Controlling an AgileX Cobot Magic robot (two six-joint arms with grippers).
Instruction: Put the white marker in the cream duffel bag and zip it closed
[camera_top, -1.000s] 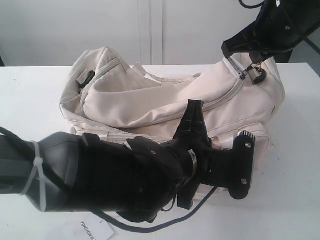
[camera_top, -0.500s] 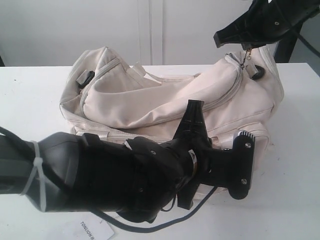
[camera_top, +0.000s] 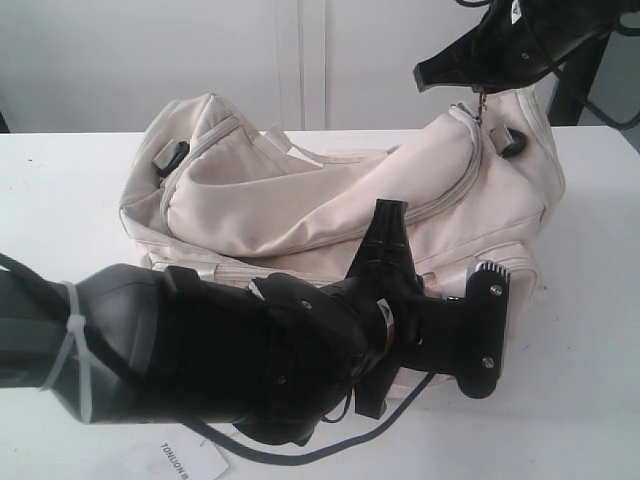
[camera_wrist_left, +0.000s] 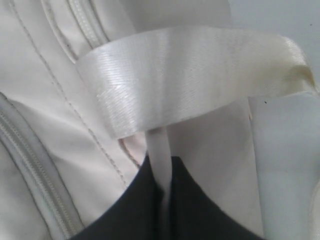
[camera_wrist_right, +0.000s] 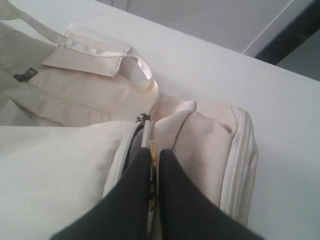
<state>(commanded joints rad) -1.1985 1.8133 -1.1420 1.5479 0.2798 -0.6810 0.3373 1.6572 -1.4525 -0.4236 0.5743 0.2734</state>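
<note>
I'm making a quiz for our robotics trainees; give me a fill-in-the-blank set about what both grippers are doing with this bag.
The left gripper is shut on a webbing ____ of the cream duffel bag.
The right gripper pinches the bag's ____ pull.
The paper tag on the white table reads ____.
Missing words: handle, zipper, TONLION.

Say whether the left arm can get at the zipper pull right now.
Probably not: the left gripper is shut on the handle strap, and the right gripper has the zipper pull pinched.
</note>
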